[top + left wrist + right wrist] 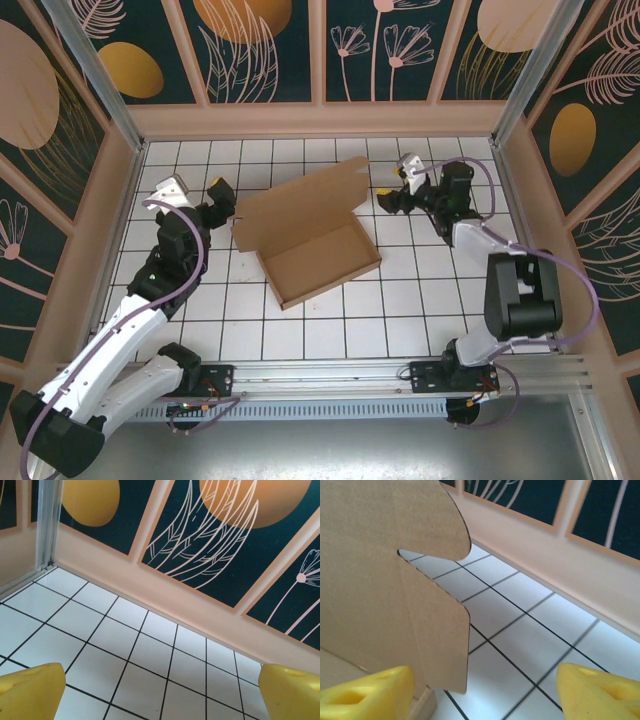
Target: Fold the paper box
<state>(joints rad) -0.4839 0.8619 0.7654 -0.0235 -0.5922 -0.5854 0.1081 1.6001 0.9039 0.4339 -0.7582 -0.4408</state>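
Paper box (320, 262) of plain brown corrugated cardboard sits mid-table on the white gridded tabletop (440, 300), lid raised (tray walls already up). Beside it the left gripper (221, 192) gapes wide, empty; the right gripper (485, 690), only part open, holds nothing.

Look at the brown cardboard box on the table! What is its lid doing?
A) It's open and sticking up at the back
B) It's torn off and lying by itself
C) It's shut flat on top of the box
A: seen from above, the paper box shows its empty inside, and its lid tilts up behind, joined to the box along the back edge.
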